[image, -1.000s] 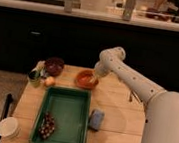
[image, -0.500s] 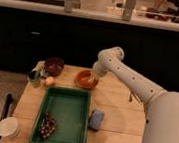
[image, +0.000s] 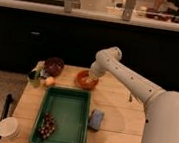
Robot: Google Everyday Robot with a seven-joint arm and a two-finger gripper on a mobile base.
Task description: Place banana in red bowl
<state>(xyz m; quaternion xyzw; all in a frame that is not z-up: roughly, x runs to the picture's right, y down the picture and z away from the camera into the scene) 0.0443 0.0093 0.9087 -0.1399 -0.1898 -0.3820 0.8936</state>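
The red bowl (image: 85, 80) stands on the wooden table, at the middle of its far side. My gripper (image: 90, 78) hangs at the end of the white arm, which reaches in from the right, and sits low over the bowl's right half. A small pale yellow shape, the banana (image: 87, 80), shows at the gripper's tip inside the bowl's rim. It is mostly hidden by the gripper. I cannot tell whether it is held or resting in the bowl.
A dark maroon bowl (image: 54, 65) stands at the far left, with a round orange fruit (image: 49, 81) and a green can (image: 34, 78) beside it. A green tray (image: 68, 106) holds grapes (image: 47, 126). A blue sponge (image: 96, 119) lies to its right. A white bowl (image: 8, 127) is at the front left.
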